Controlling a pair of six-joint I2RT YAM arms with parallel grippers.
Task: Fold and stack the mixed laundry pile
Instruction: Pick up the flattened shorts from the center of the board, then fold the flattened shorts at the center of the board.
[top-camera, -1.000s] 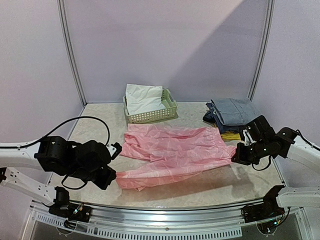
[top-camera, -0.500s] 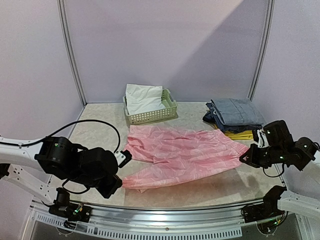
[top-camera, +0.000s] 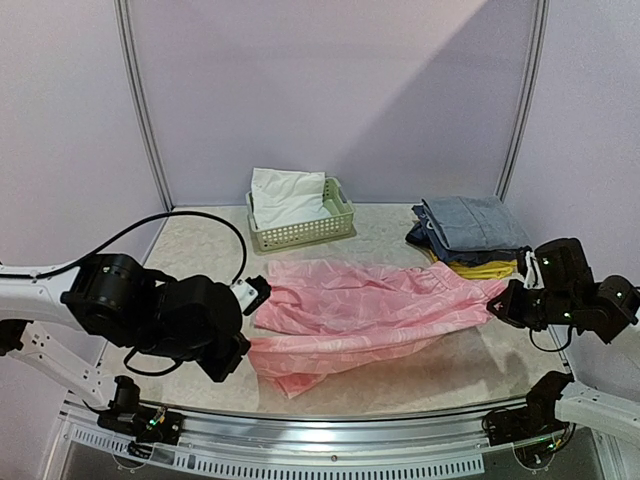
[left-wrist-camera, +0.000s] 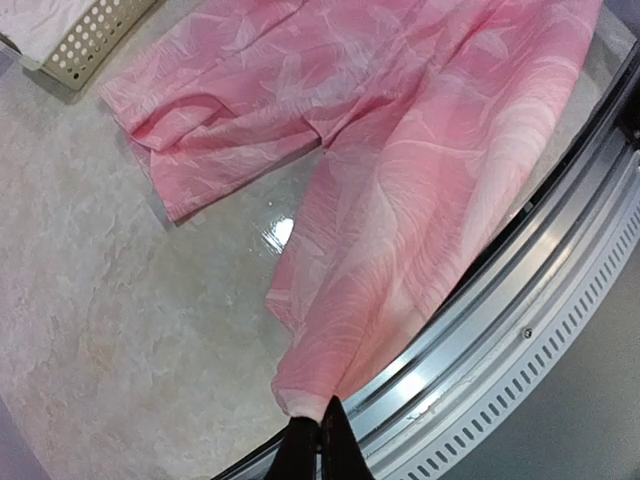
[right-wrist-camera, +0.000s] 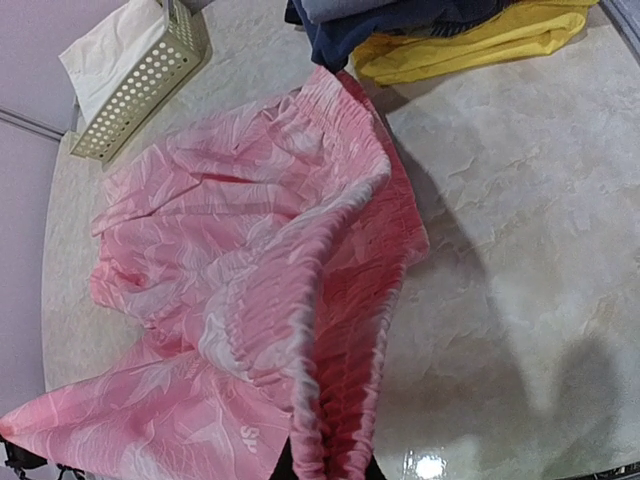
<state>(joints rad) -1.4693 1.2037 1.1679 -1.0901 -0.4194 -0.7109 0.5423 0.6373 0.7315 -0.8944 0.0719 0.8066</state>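
Pink garment lies across the table, left fingers pinching its hem corner, right fingers clamped on its waistband; best to pull it taut and lower both ends evenly, avoiding wrinkles.

A pale green lattice basket was set at eleven o'clock on the marbled table. Folded grey-blue, navy and yellow clothes were stacked at two o'clock, well apart from the basket.
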